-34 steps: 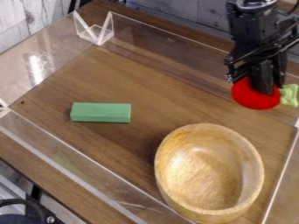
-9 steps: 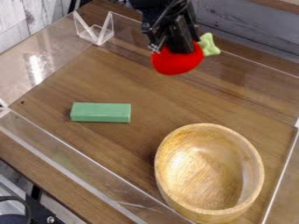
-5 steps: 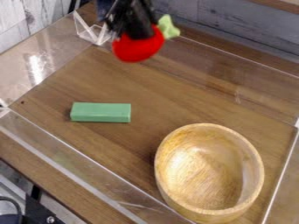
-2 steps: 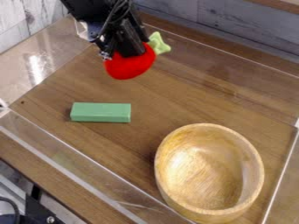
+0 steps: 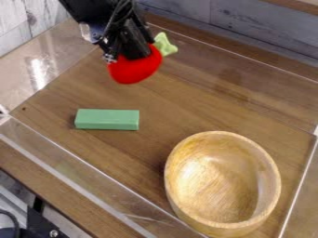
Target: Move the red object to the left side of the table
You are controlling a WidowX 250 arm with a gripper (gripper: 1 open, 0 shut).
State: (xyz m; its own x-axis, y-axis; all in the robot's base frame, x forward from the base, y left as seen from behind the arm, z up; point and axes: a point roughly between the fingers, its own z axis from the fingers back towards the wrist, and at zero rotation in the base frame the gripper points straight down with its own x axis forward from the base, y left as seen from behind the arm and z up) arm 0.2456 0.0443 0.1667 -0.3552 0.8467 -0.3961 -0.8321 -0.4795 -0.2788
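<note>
Nearest, the wooden bowl sits at the right, with the green block to its left on the table. Farther back, the gripper is clamped on the red object, holding it beyond the block

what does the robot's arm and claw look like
The arm looks black or very dark, and the claw is dark too, with a knobbly, jointed outline and small pale glints on it. No cable or lettering can be made out at this size.
</note>
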